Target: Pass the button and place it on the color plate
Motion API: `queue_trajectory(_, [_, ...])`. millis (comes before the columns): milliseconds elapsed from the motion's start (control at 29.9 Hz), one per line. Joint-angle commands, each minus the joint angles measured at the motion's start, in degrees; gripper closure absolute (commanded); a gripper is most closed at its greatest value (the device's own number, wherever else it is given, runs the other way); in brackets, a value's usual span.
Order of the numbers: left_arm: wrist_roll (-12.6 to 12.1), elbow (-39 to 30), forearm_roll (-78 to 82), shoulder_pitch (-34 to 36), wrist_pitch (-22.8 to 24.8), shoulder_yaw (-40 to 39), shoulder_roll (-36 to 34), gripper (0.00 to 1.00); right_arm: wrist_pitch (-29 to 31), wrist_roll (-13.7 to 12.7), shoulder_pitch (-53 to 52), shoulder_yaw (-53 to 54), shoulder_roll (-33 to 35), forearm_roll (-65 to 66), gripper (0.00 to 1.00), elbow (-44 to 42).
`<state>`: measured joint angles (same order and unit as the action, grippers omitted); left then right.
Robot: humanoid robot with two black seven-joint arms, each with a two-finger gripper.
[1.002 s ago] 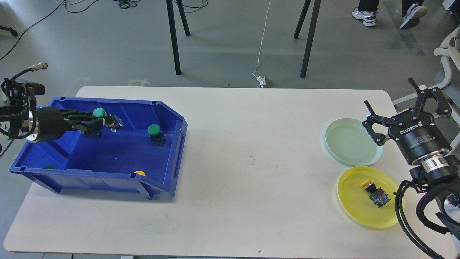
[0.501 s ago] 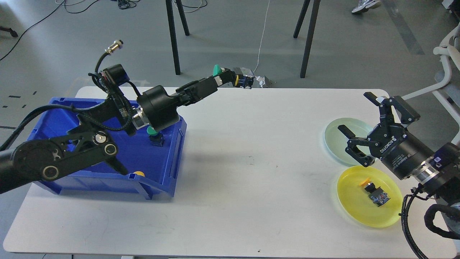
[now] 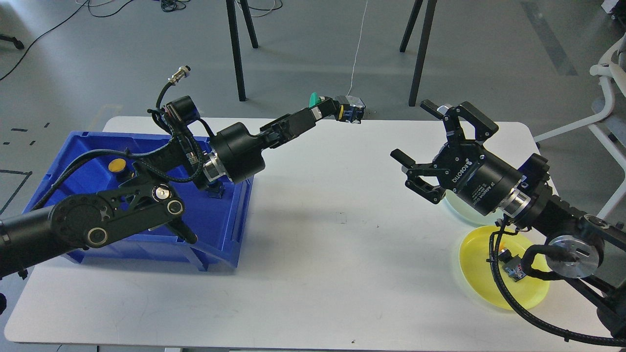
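My left gripper (image 3: 332,108) is shut on a green-capped button (image 3: 317,100) with a blue and grey body, held in the air over the table's far middle. My right gripper (image 3: 424,142) is open and empty, raised over the table's right half, its fingers pointing left toward the held button, with a wide gap between them. A pale green plate (image 3: 457,208) is mostly hidden behind my right arm. A yellow plate (image 3: 477,266) at the front right holds a yellow-capped button (image 3: 511,266), partly hidden by my arm's cable.
A blue bin (image 3: 230,215) stands at the table's left, under my left arm. A yellow-capped button (image 3: 116,165) lies in it and another button (image 3: 214,189) peeks out below my left wrist. The white table (image 3: 323,254) spans the view.
My left gripper lifted the green button out of the bin and carried it right, over the table's far middle. My right gripper swung left from the plates toward it, staying open.
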<state>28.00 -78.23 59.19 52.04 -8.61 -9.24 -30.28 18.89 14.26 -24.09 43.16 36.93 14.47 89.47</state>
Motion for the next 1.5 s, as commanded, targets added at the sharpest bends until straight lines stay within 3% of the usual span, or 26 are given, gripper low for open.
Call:
queue_trajectory(0, [0.0, 0.0, -0.04, 0.08, -0.01, 0.01, 0.22, 0.96, 0.0, -0.02, -3.41, -3.16, -1.51, -0.4, 0.01, -1.57])
queue_trajectory(635, [0.0, 0.0, 0.05, -0.09, 0.17, 0.19, -0.13, 0.96, -1.23, -0.11, -15.54, -11.87, -8.98, -4.36, 0.02, -9.13])
queue_trajectory(768, [0.0, 0.0, 0.05, -0.09, 0.17, 0.19, -0.22, 0.96, -1.05, -0.19, -15.55, -12.31, -9.33, -4.45, 0.06, -9.14])
queue_trajectory(868, [0.0, 0.0, 0.05, -0.09, 0.17, 0.19, -0.22, 0.96, -1.14, -0.19, -15.72, -13.02, -9.42, -4.62, 0.22, -8.87])
queue_trajectory(935, [0.0, 0.0, 0.05, -0.09, 0.17, 0.19, -0.22, 0.96, -1.05, -0.11, -15.72, -13.02, -9.16, -4.62, 0.5, -8.7])
queue_trajectory(969, [0.0, 0.0, 0.05, -0.09, 0.17, 0.19, -0.22, 0.96, -0.97, -0.19, -15.72, -13.02, -9.07, -4.62, 0.58, -8.7])
queue_trajectory(1169, [0.0, 0.0, 0.05, -0.09, -0.01, 0.36, -0.22, 0.96, -0.7, -0.11, -15.72, -12.93, -8.8, -4.45, 0.76, -8.61])
queue_trajectory(1236, [0.0, 0.0, 0.05, -0.09, -0.09, 0.45, -0.22, 0.96, -1.14, -0.19, -15.72, -12.75, -9.07, -4.36, 0.93, -8.69])
queue_trajectory(1470, [0.0, -0.08, 0.05, -0.18, -1.85, 0.71, -0.04, 0.91, -1.93, -0.19, -15.63, -12.84, -9.24, -4.45, 0.99, -8.7])
